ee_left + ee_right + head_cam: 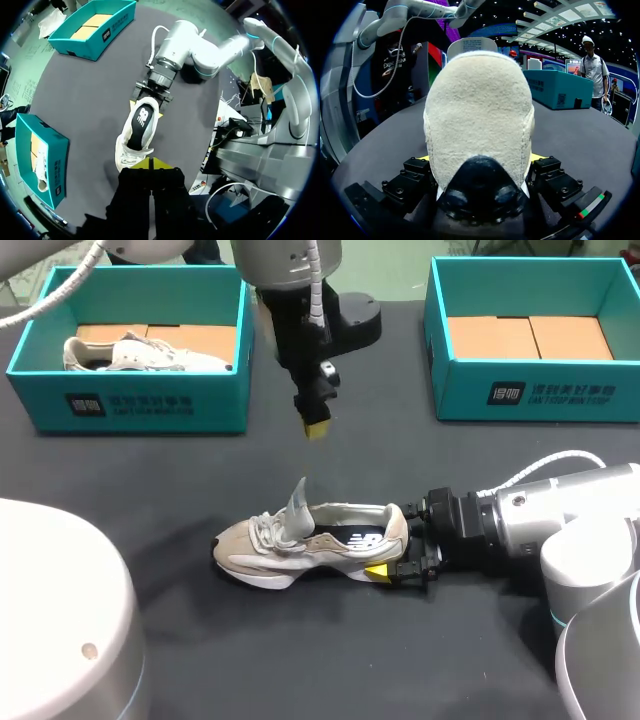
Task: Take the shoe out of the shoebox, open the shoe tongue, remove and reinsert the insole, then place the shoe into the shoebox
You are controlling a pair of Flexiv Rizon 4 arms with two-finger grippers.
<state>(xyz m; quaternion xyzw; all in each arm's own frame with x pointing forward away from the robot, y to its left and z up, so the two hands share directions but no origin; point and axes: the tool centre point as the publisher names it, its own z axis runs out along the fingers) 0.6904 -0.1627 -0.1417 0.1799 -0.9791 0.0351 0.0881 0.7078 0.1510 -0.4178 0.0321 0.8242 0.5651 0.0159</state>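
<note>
A cream sneaker lies on its sole on the dark table, toe to the left, with its tongue standing up. The dark insole sits inside it. My right gripper holds the heel from both sides, and that heel fills the space between its yellow tips. My left gripper hangs shut and empty above the shoe's front. In the left wrist view its tips are pressed together over the laces of the sneaker.
A teal shoebox at the back left holds a second pale shoe. A second teal shoebox at the back right shows only its cardboard floor. Bare dark tabletop lies around the sneaker.
</note>
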